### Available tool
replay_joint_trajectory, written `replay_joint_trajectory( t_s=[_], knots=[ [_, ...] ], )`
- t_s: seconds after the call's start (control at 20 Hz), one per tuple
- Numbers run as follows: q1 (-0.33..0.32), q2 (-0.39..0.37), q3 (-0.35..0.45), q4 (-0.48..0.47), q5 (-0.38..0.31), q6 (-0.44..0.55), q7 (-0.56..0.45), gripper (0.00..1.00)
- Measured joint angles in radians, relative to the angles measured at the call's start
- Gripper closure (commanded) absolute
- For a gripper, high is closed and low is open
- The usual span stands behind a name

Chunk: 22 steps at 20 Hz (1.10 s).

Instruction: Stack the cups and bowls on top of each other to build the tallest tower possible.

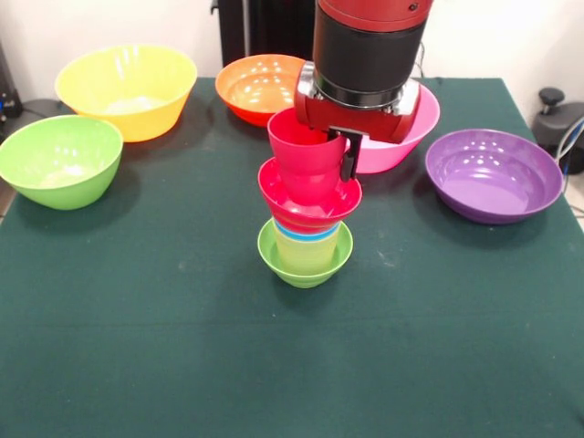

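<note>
Mid-bench the tower is part built: lime bowl at the base, yellow and blue cups nested in it, red bowl above, red cup on top. The pincer looks clamped on that cup's rim. Yellow, green, orange, pink and purple bowls sit unstacked along the far edge and sides

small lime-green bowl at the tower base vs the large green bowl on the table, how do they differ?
The small glossy lime-green plastic bowl is far narrower than the large glossy green plastic bowl. The small one carries the stacked cups and a small red bowl; the large one holds no cup or bowl. The small one sits mid-table under the gripper; the large one stands apart. Both upright, round, green.
</note>
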Motion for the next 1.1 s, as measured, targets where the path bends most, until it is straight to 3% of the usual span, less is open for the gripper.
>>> replay_joint_trajectory(
  t_s=[0.5,1.1],
  knots=[
    [-0.028,0.015,0.000,-0.064,-0.003,0.227,0.000,1.00],
    [-0.040,0.021,0.000,-0.066,-0.004,0.236,0.000,1.00]
  ],
)
